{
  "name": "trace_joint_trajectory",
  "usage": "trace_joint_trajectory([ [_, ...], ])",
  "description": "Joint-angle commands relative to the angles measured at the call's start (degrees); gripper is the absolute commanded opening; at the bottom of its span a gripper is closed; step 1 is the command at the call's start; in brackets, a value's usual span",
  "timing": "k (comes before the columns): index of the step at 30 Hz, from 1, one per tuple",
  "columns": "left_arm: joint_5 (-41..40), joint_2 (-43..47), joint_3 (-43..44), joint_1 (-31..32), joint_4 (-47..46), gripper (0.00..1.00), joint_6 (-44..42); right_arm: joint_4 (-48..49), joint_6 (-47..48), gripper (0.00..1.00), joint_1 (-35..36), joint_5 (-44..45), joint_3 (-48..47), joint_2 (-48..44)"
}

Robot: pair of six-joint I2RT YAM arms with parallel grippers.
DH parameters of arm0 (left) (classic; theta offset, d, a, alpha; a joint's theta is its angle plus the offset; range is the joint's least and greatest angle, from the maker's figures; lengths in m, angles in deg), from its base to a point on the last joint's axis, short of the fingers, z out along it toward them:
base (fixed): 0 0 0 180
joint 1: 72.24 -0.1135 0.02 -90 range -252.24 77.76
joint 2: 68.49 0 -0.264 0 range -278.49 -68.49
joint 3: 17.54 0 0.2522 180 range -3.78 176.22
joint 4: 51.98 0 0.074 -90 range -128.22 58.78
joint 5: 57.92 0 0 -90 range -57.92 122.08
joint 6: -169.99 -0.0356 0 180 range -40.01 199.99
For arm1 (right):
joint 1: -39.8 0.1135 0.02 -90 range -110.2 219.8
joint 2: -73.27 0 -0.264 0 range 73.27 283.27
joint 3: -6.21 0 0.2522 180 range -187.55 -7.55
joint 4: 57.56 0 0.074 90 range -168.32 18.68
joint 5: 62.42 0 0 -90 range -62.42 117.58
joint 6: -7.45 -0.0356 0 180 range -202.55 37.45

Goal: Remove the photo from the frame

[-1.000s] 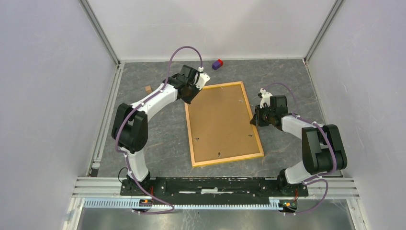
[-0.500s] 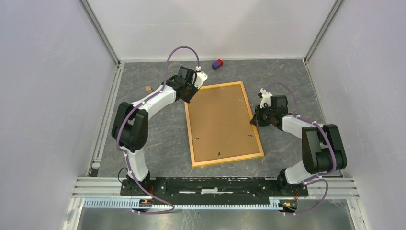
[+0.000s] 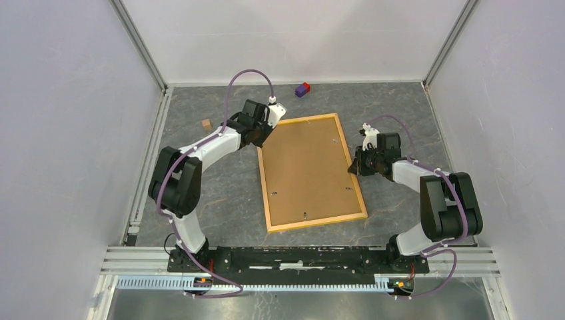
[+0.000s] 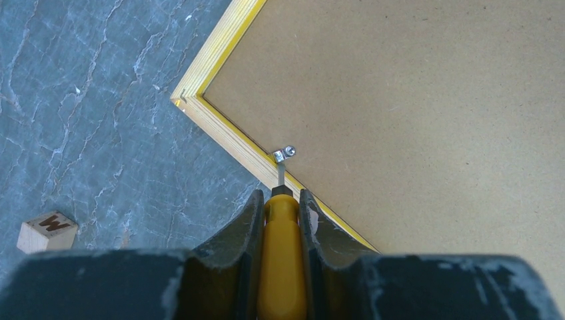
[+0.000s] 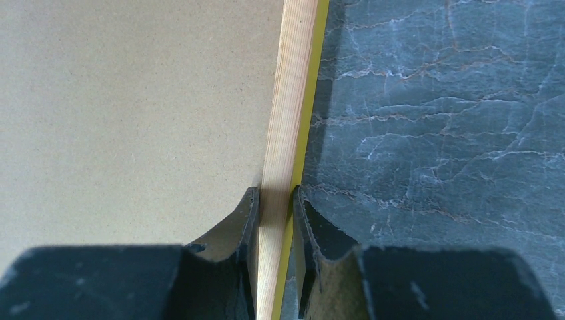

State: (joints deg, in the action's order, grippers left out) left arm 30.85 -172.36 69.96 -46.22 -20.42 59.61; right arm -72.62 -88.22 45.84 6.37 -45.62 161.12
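Left arm's elbow swung outward; I see the left gripper [image 4: 280, 197] clamped on one yellow-handled screwdriver [image 4: 282, 257], its tip at one metal clip [image 4: 283, 155]. Right gripper [image 5: 273, 195] pinches the right rail of the one frame [image 3: 316, 223], which lies back-up on the table [image 3: 220, 200]. I count three loose blocks: a wooden letter block [image 3: 206, 123], a red block and a purple block [image 3: 303, 89].

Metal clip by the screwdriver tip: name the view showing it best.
Left wrist view: the metal clip sits close and sharp on the frame, at the screwdriver tip. The top view cannot resolve it; the right wrist view misses it.
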Motion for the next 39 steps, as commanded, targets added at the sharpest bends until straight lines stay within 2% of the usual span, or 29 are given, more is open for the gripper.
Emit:
trace_joint_trajectory([
  [1, -0.3, 2.5, -3.8, -1.0, 3.3, 0.02, 0.4, -7.6, 2.6, 0.00, 1.4, -1.8, 2.7, 4.5],
  [17, -0.6, 2.7, -10.7, -1.0, 2.6, 0.02, 0.9, -7.7, 2.6, 0.00, 1.2, -1.5, 2.6, 5.2],
  [27, 4.5, 0.0, -3.7, -1.1, 0.0, 0.02, -6.0, -7.8, 3.0, 0.00, 1.2, -2.0, 2.5, 5.9],
  [39, 9.6, -3.2, -1.3, -1.0, -6.9, 0.02, -1.8, -7.8, 3.2, 0.00, 1.2, -2.6, 2.6, 6.3],
])
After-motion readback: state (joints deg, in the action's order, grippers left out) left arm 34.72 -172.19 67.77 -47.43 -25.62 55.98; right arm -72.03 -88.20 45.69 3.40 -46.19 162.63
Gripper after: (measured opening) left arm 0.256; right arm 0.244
